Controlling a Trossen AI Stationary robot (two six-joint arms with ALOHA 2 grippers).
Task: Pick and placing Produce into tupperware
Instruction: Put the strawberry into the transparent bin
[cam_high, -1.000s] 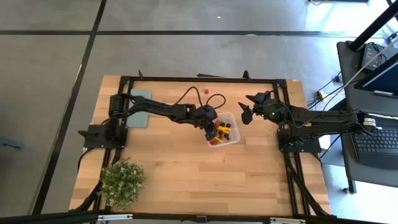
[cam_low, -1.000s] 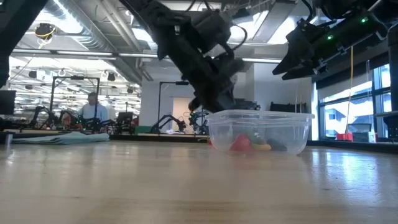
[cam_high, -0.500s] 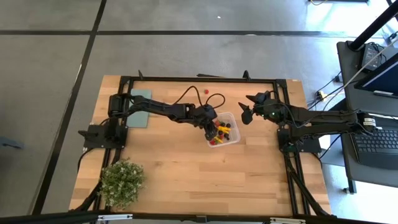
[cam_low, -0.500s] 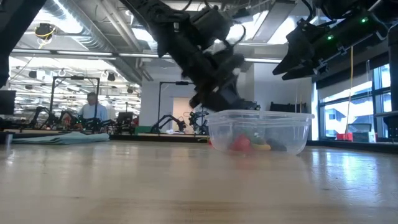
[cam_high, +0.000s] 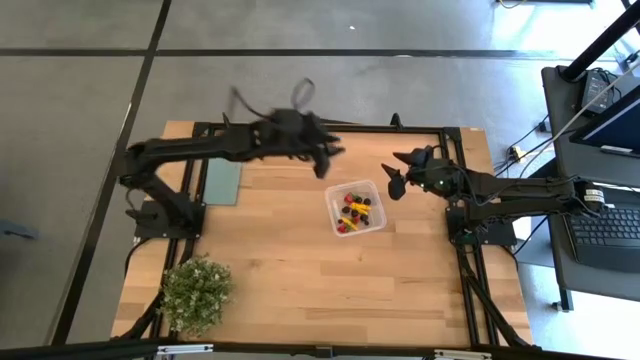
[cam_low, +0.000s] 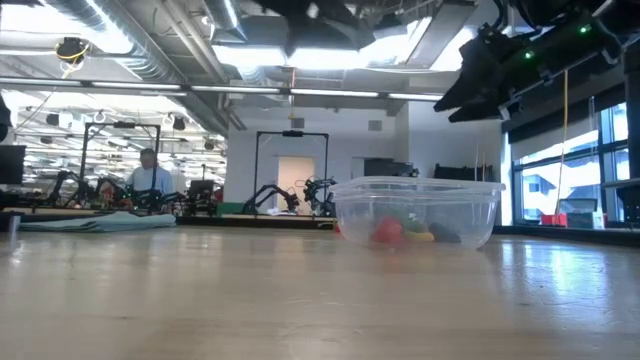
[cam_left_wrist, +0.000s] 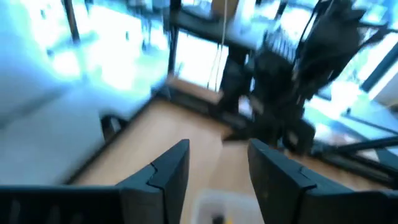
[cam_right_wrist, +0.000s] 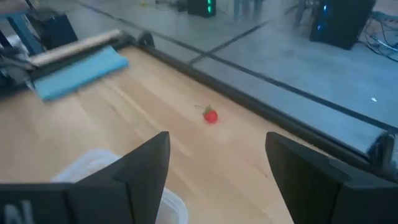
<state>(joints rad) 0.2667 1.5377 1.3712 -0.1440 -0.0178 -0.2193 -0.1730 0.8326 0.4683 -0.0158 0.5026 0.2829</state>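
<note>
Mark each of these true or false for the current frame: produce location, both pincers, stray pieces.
1. Most produce sits inside the tupperware. True.
2. The left pincer is down in the tupperware. False: it is raised, near the table's far edge.
3. One red piece lies loose on the table. True.
4. The right pincer grips a piece. False: it is open and empty, beside the tupperware.
5. The potted plant is next to the tupperware. False: it stands at a near corner.

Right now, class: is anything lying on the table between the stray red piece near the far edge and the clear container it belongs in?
Nothing visible does. Bare wood separates the red piece from the tupperware. The left gripper hangs above that stretch, fingers open; the right gripper waits beside the tupperware.
</note>
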